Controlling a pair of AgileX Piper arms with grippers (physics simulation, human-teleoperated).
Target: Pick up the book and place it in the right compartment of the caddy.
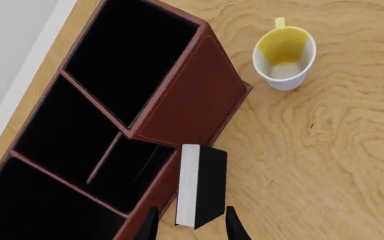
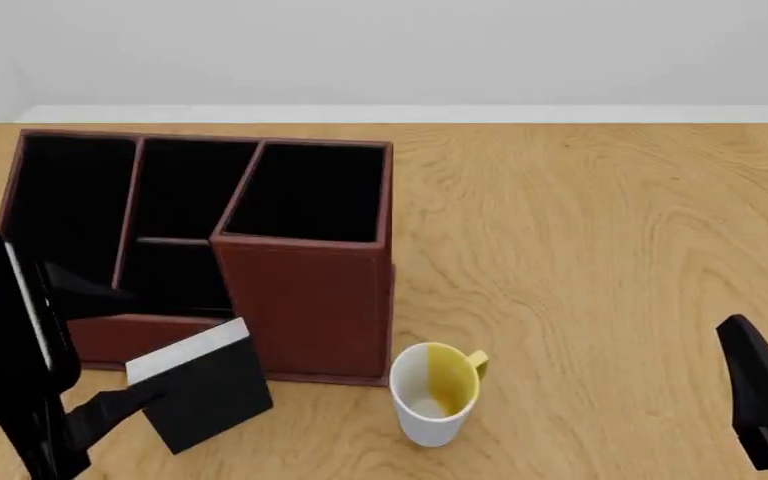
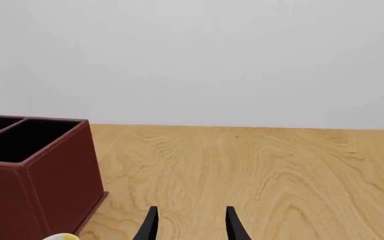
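Left gripper (image 1: 190, 227) is open around the thin black white-edged book (image 1: 201, 186), standing on the table before the reddish-brown leather-look caddy (image 2: 307, 300); right gripper (image 3: 190, 222) open, empty.

Light wood-grain table (image 2: 598, 250), plain pale grey wall (image 3: 212, 60), even light

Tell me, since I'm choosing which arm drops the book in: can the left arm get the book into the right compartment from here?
Probably yes. The left gripper is open around the book beside the caddy; the right compartment is open-topped with nothing over it. The mug stands off to the side.
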